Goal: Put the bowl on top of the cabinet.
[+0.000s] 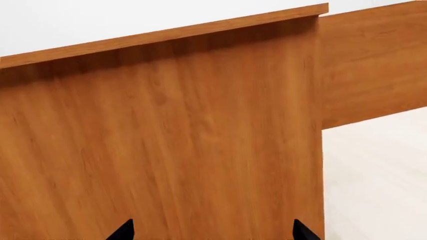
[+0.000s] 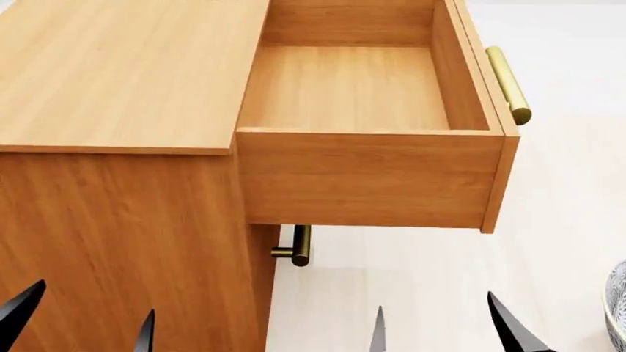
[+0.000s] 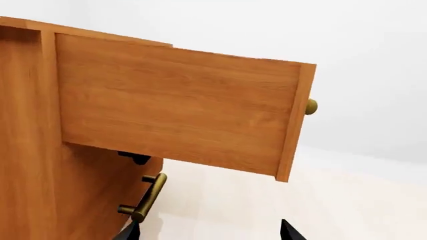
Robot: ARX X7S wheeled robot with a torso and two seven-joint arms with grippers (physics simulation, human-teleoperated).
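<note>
The orange-brown cabinet (image 2: 127, 73) fills the head view's left, its flat top bare. Its top drawer (image 2: 372, 176) is pulled out and holds nothing. A sliver of the patterned bowl (image 2: 618, 304) shows at the head view's right edge, on the floor. My left gripper (image 2: 83, 323) is open low in front of the cabinet's side panel (image 1: 167, 145), nothing between its fingers. My right gripper (image 2: 440, 326) is open over the pale floor, below the drawer, to the left of the bowl. In the right wrist view the right gripper (image 3: 210, 231) points past a brass handle (image 3: 143, 200).
A brass bar handle (image 2: 509, 82) runs along the open drawer's front. A lower drawer's handle (image 2: 296, 246) sticks out beneath it. The open drawer (image 3: 180, 112) overhangs the pale floor (image 2: 411, 279) where my right arm is.
</note>
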